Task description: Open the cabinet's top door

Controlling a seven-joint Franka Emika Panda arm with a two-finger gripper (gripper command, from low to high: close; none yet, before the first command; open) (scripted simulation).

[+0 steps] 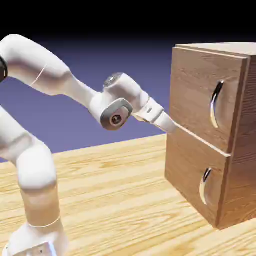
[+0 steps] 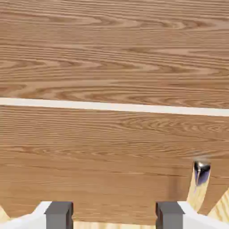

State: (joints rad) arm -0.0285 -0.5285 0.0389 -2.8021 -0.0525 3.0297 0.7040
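The brown wood-grain cabinet (image 1: 240,165) stands at the exterior view's right. Its top door (image 1: 192,90) is shut, with a curved silver handle (image 1: 216,102). My gripper (image 1: 170,125) is at the door front's left edge, level with the seam between the two doors and well left of the handle. In the hand view my gripper (image 2: 114,217) is open, its grey fingertips (image 2: 58,214) apart with only wood behind them. A pale seam (image 2: 112,106) crosses that view. Above it is the top door (image 2: 112,49).
The lower door (image 1: 186,175) with its own silver handle (image 1: 204,184) is shut too. A silver handle end (image 2: 201,172) shows at the hand view's lower right. The light wood table (image 1: 125,200) runs under the arm and cabinet.
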